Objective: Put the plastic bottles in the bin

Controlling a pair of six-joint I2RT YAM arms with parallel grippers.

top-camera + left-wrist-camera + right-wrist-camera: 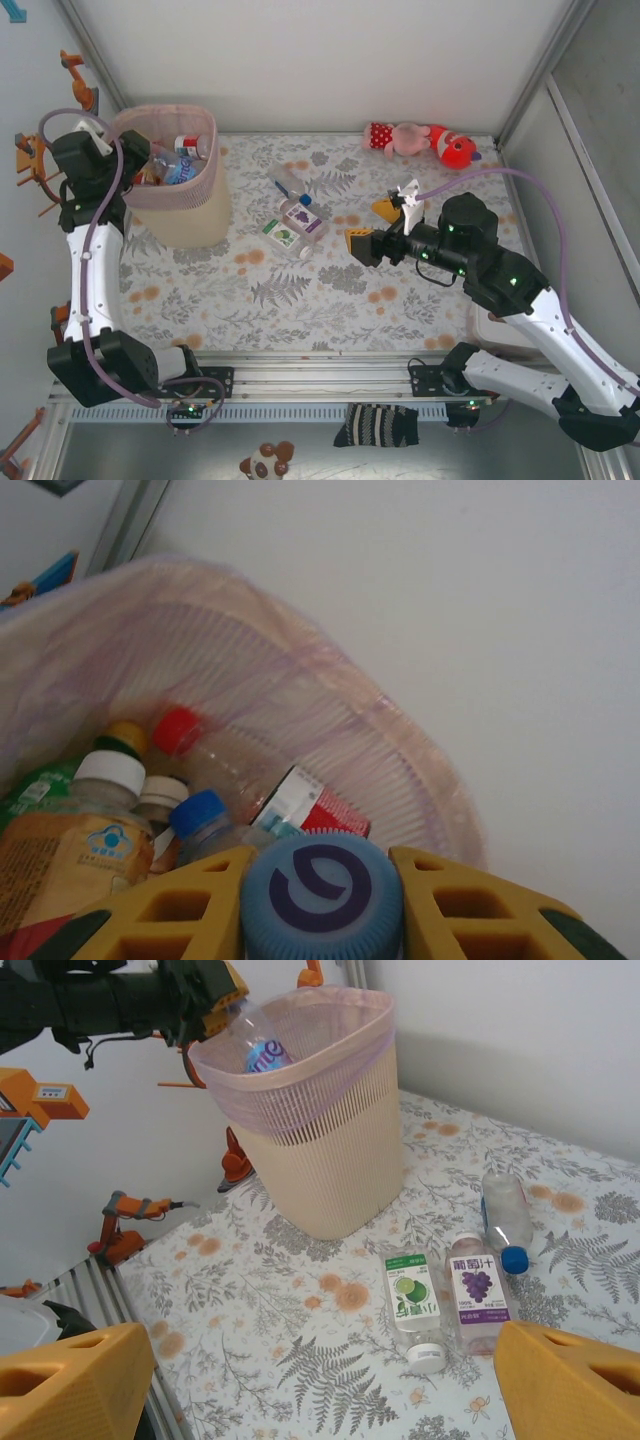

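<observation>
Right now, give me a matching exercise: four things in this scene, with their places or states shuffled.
1. left gripper
2. grape-label bottle
3. plush toy
4. right gripper

A. lying beside the lime-label bottle
B. open, holding nothing
C. shut on a blue-capped bottle over the bin
D. by the far wall

Pairs: 1-C, 2-A, 3-D, 4-B

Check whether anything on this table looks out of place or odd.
Nothing looks spilled or damaged. A pink-and-red plush toy lies at the far edge of the table, no bottle at all, and a striped sock lies at the near edge. Three bottles lie on their sides mid-table.
</observation>
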